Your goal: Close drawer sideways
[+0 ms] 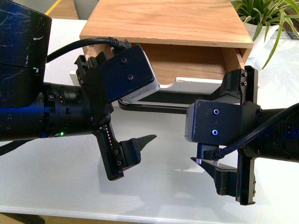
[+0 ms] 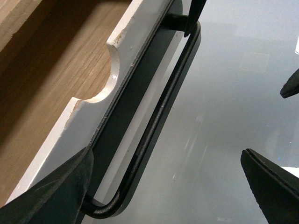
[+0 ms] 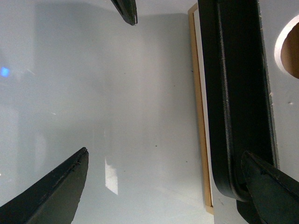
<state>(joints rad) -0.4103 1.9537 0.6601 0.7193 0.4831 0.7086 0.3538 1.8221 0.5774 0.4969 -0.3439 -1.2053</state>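
drawer point(image 1: 187, 63) pulled partway out of its wooden case point(image 1: 163, 21) on the tabletop point(image 1: 163, 196). left gripper point(image 2: 167, 150) and right gripper point(image 3: 166, 151) spread wide, holding nothing, just before the bar handle point(image 2: 159, 114). possible trouble: uneven push skewing and jamming it, or a finger snagging behind the bar.

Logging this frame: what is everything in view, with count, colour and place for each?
drawer: one, light wood with white front, pulled out of the cabinet
handle: one, black, across the drawer front
cabinet: one, light wood, on the table's far side
plant: one, green, far right by the cabinet
table: one, white, under everything
left gripper: one, black, open, at the handle
right gripper: one, black, open, over the table beside the handle
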